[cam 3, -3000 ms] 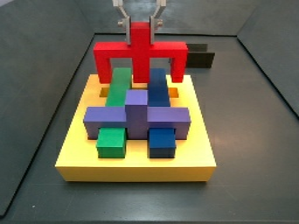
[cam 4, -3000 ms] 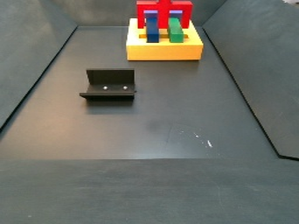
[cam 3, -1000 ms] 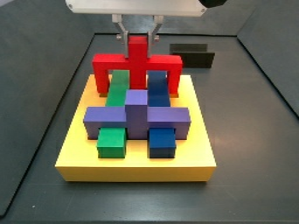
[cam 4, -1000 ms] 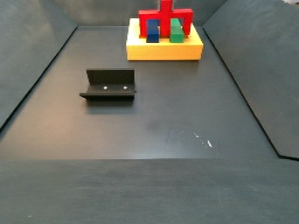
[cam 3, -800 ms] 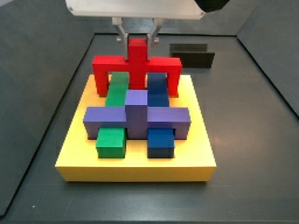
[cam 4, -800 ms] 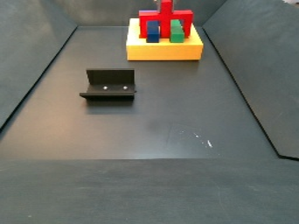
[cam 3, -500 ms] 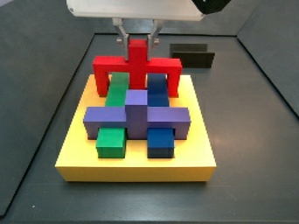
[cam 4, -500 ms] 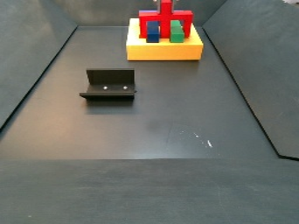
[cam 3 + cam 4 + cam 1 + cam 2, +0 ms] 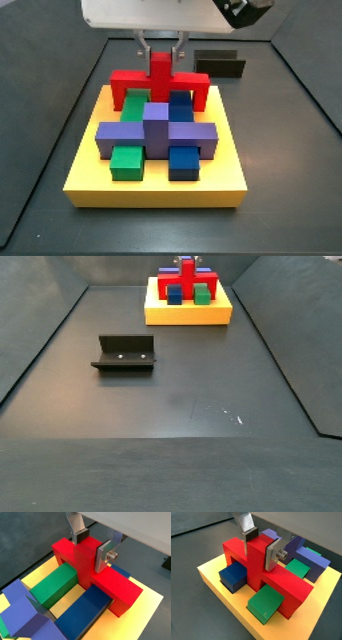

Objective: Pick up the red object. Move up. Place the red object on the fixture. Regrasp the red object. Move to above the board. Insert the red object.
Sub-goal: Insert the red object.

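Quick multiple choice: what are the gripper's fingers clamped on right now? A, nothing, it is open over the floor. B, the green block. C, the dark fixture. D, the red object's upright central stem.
D: in a wrist view the gripper has its silver fingers pressed on both sides of the red object's upright stem, above the board; the fixture stands apart, untouched.

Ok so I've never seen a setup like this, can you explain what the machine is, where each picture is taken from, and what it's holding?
It is a robot arm with a two-finger gripper. Two cameras ride on its wrist, looking down past the silver fingers; two more stand beside the table. The gripper is over the board, a thick yellow slab carrying green, blue and purple blocks. Its fingers are shut on the stem of the red object, whose legs straddle the green block and blue block. The dark fixture stands apart on the grey floor, with nothing on it.
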